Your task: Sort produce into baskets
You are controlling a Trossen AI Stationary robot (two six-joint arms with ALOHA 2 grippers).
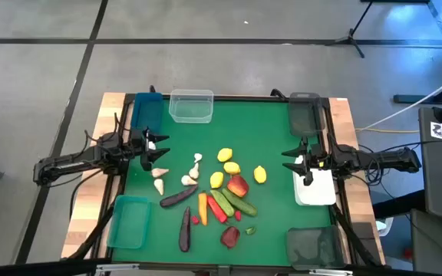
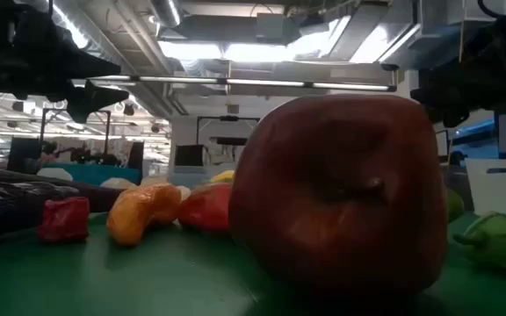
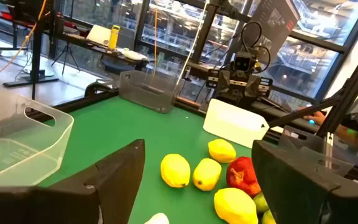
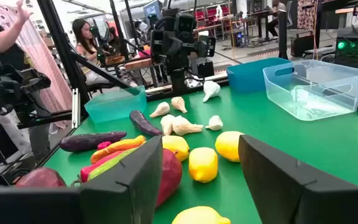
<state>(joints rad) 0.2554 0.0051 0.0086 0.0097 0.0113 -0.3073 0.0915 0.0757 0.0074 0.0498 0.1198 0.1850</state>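
Produce (image 1: 225,192) is heaped at the middle of the green mat, with none of it seen in a basket, so the sorting is judged barely begun. The garlic (image 1: 192,172) lies on the heap's left flank, nearest the left gripper (image 1: 157,151), which hovers near the mat's left edge by the blue basket (image 1: 146,107), its jaws apart and empty. The lemons (image 1: 233,168) lie on the right flank, toward the right gripper (image 1: 298,162), which hangs over the white basket (image 1: 317,192) with its jaws likewise apart on nothing. The eggplants (image 1: 179,197) are laid with differing long axes, one slanted across the mat, the other running nearly front to back, so a grip across the short way would be called for. In the high view the whole layout and all six baskets are given; in the low view an apple (image 2: 339,197) fills the frame and hides most else. In the left wrist view the clear basket (image 3: 17,140) appears close beside that gripper, though how close is hard to judge.
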